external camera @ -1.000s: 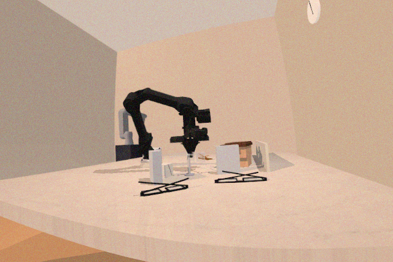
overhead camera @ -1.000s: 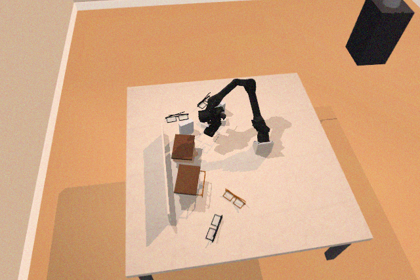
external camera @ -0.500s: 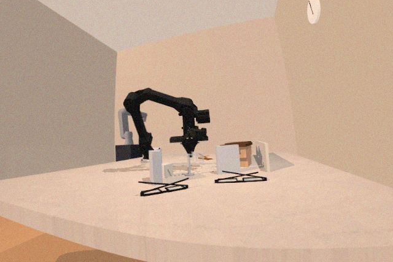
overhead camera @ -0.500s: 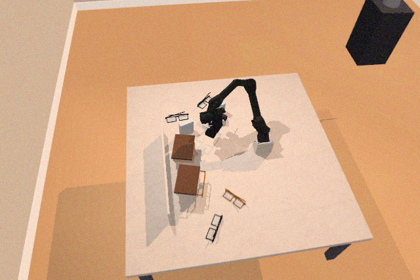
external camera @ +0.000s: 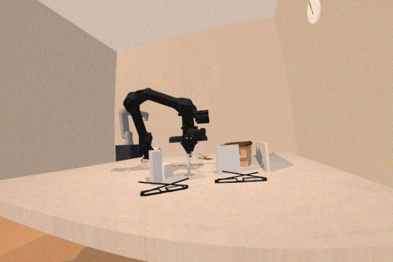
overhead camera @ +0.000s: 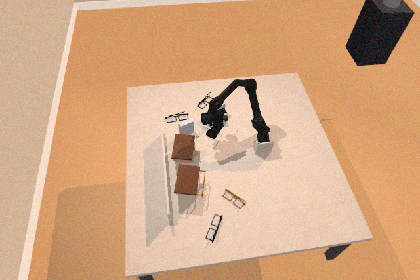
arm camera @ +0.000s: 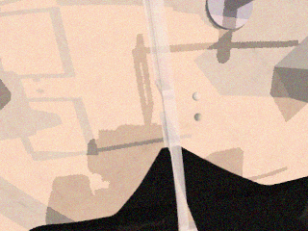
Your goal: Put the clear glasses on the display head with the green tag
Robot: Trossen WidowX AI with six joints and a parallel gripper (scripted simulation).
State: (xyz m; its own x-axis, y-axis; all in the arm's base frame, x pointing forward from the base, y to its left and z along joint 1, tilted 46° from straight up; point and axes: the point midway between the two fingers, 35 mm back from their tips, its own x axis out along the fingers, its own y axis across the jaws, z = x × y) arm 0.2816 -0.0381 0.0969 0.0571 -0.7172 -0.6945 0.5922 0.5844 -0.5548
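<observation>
The jaws [external camera: 189, 153] are pointing straight down over the desk [overhead camera: 288, 181], nearly pressed together and pinching the clear glasses [arm camera: 168, 90]. In the wrist view a pale, see-through bar of the frame is running up from between the dark finger bodies, with the faint outline of a lens showing at the left. From the exterior view the glasses are hanging above the desk; the thin pale piece under the fingertips, reaching down to a small disc at the desk surface, is a separate stand.

The jaws are hanging just beside a white block [overhead camera: 186, 126], near the two brown-haired display heads [overhead camera: 183, 146] and [overhead camera: 186, 179]. The farther head is wearing an orange frame at its face; which head carries the green tag cannot be made out. A tall white panel [overhead camera: 166, 175] is standing behind both heads.

Black glasses [overhead camera: 176, 117], [overhead camera: 204, 101] and [overhead camera: 213, 227] and an orange pair [overhead camera: 233, 198] are lying apart on the desk.
</observation>
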